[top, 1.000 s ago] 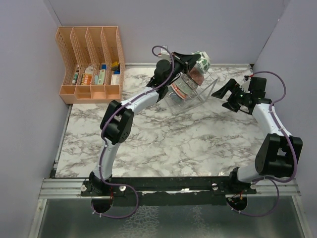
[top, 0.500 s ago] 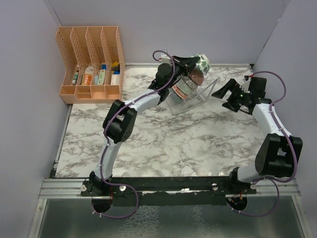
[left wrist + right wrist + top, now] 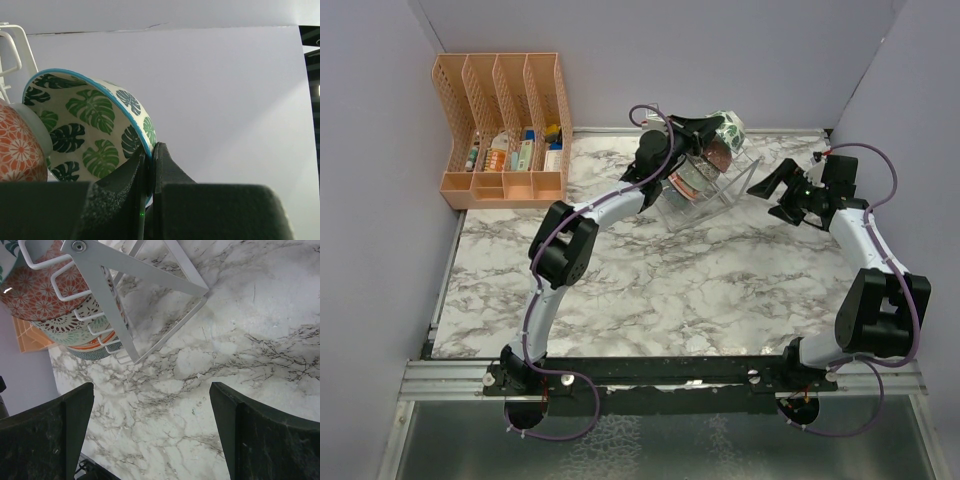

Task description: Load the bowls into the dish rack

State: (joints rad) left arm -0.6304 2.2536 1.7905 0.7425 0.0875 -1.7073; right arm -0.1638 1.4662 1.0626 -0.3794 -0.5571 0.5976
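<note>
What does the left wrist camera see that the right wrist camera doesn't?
Only the left wrist view shows the left gripper pinching the rim of the green leaf bowl. Only the right wrist view shows the marble table, the open right gripper and a brown lattice bowl in the dish rack. Both show the red flower bowl and the rack's white wires.

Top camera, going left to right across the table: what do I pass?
Orange organizer → dish rack → right hand.
</note>
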